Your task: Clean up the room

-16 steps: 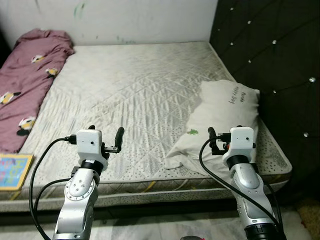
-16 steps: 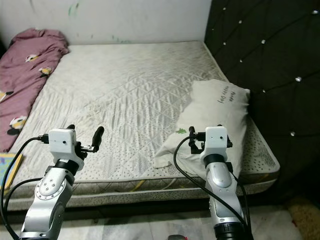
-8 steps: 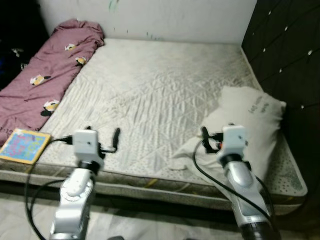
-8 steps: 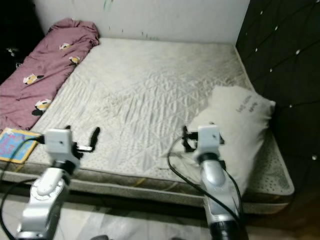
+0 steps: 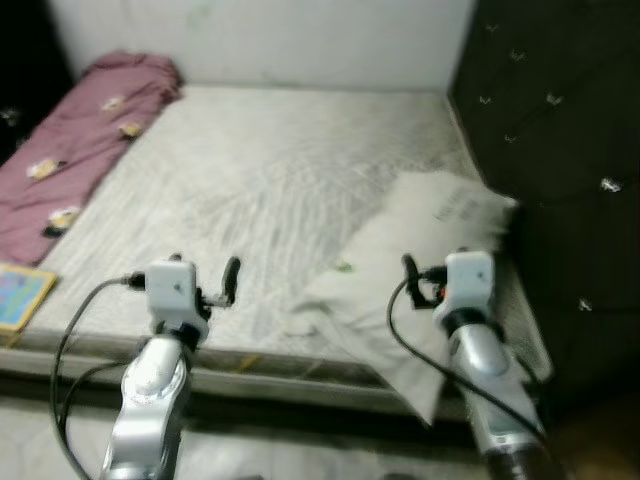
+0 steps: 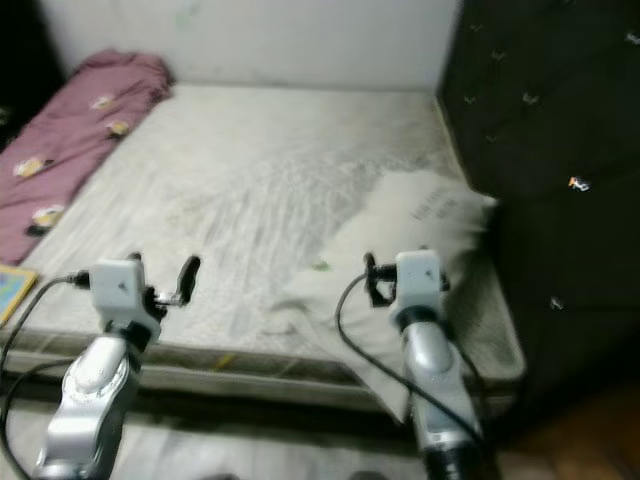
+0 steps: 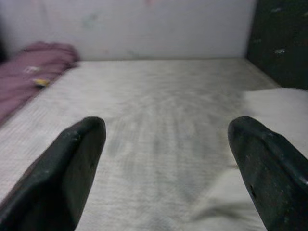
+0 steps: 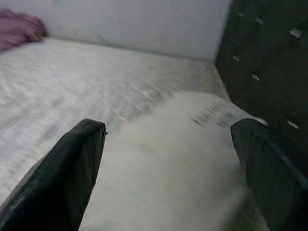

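Mostly you see blur: the pillow (image 5: 420, 240) lies right of centre on the bed (image 5: 250, 170), its print unreadable. Left gripper (image 7: 166, 159) and right gripper (image 8: 168, 163) hover spread wide, empty. At the left edge a book (image 5: 18, 298) is cut off.

Count: one mattress (image 5: 250, 180); one white pillow (image 5: 420, 240) at 3 o'clock; one maroon blanket (image 5: 70, 140) at 10 o'clock; one colourful book (image 5: 18, 298) at 9 o'clock.

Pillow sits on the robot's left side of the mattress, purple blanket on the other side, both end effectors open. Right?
Not quite: the pillow lies on the robot's right side of the mattress, by the dark headboard, per the left eye view. The purple blanket is on the left. Both end effectors are open.
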Robot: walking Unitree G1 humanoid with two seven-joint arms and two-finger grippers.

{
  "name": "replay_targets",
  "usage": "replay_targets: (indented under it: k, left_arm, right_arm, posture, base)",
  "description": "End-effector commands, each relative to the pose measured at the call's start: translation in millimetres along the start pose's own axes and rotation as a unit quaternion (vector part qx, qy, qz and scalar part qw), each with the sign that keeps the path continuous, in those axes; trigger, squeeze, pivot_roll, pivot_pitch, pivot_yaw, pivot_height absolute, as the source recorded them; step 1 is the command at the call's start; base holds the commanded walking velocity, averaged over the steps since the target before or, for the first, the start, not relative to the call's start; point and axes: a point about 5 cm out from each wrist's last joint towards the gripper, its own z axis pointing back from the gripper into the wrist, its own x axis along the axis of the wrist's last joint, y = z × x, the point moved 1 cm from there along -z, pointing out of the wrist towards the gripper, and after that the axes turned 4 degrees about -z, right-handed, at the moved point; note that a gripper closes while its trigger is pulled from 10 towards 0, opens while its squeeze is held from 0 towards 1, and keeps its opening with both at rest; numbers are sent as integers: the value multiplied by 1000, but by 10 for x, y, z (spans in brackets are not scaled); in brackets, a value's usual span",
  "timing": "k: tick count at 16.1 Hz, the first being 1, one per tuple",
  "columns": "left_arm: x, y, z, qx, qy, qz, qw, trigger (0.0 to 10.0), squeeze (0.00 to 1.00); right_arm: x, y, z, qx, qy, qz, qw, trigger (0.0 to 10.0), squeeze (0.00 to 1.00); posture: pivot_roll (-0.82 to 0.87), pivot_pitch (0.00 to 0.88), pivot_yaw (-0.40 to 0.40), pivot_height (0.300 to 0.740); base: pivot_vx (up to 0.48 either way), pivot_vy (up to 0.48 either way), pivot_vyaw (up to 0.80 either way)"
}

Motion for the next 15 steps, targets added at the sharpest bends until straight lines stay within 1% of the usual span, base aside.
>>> replay_targets:
  k: [1, 3, 4, 6, 15]
  left_arm:
    - [20, 28, 7, -2, -7, 1, 1000, 10000, 0]
    - [44, 0, 10, -16, -15, 5, 1000, 10000, 0]
    - [50, -8, 12, -20, -18, 7, 1000, 10000, 0]
    - [53, -18, 17, -24, -21, 11, 999, 10000, 0]
    - [51, -15, 2, -26, -21, 9, 999, 10000, 0]
  right_arm:
    - [20, 0, -10, 0, -3, -5, 1000, 10000, 0]
    - [8, -3, -9, -1, -1, -8, 1000, 10000, 0]
    - [3, -6, -9, -2, 1, -10, 1000, 10000, 0]
    - [7, -9, -7, -2, -1, -11, 1000, 10000, 0]
    - [8, -9, -22, -3, -1, -11, 1000, 10000, 0]
  posture:
    - [-29, 0, 35, 740]
    - [-30, 0, 34, 740]
    - [-31, 0, 34, 740]
    - [-32, 0, 35, 740]
    - [-31, 0, 34, 740]
  base:
    - [0, 0, 0]
    - [0, 0, 0]
    - [0, 0, -581]
    - [296, 0, -569]
    - [286, 0, 0]
